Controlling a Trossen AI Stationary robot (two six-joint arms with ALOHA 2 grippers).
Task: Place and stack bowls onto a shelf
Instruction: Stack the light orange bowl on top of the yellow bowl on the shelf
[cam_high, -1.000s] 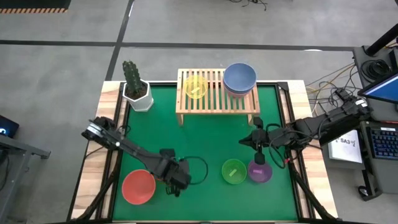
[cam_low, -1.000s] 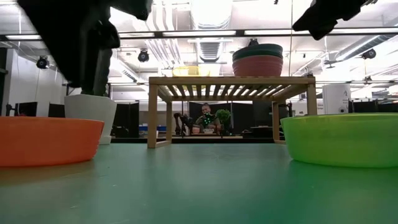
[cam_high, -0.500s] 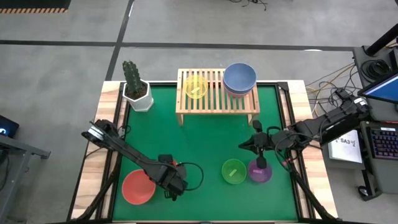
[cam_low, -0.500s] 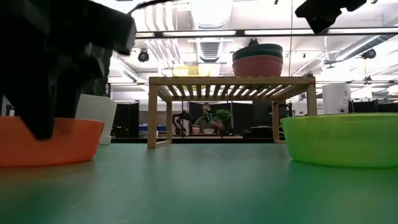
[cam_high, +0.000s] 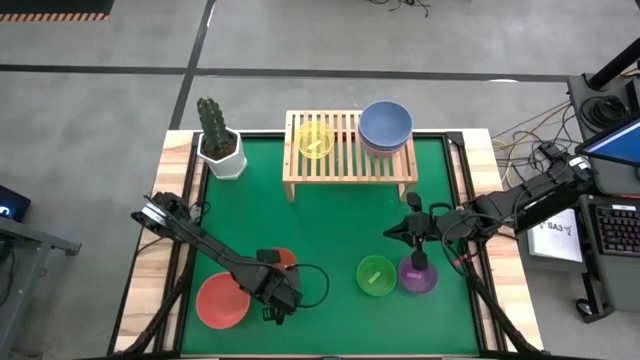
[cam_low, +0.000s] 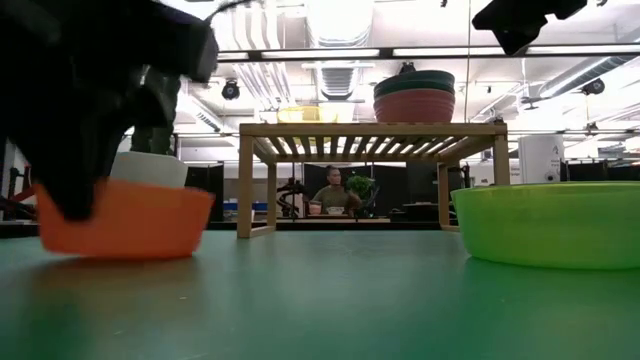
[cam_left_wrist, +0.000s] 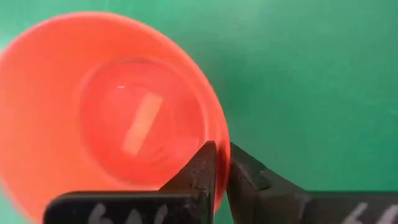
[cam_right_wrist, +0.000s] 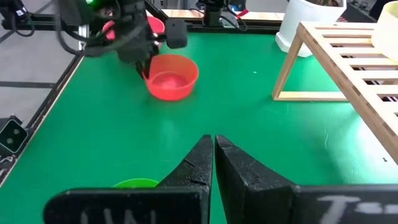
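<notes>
Red bowl (cam_left_wrist: 106, 112) rim pinched by left pincer (cam_left_wrist: 221, 163); low view: tilted.

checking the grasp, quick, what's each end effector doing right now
Left end effector: closed on the rim of the red bowl.
Right end effector: closed, holding nothing, above the mat near the green bowl.

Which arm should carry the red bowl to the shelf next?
Left. The left gripper is shut on the red bowl's rim; the right gripper hangs shut near the green bowl.
</notes>
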